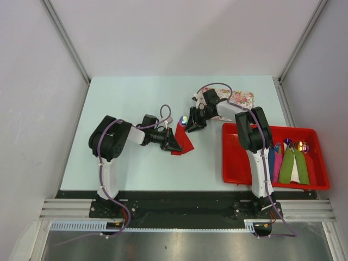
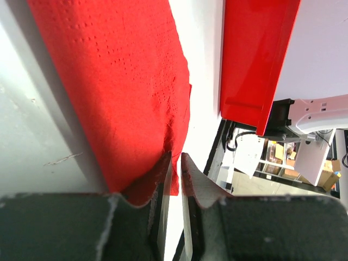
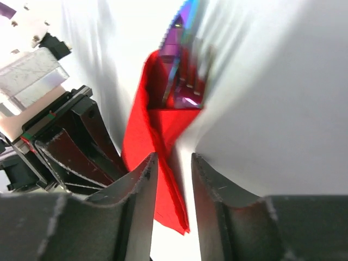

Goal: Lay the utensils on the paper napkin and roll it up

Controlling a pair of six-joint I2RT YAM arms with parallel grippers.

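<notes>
No text, label, brand, number or sign can be read anywhere.

Red tray (image 1: 229,159) on table (image 1: 136,98), blue, pink and green rolls (image 1: 286,166) inside, seemingly around cutlery; floral mat (image 1: 244,98) behind.

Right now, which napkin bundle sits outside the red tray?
The red paper napkin holding the utensils, on the table left of the tray. The blue roll, pink roll and green rolls lie inside it.

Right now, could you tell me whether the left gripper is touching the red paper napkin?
Touching. The left wrist view shows the red paper napkin pinched inside the left gripper.
</notes>
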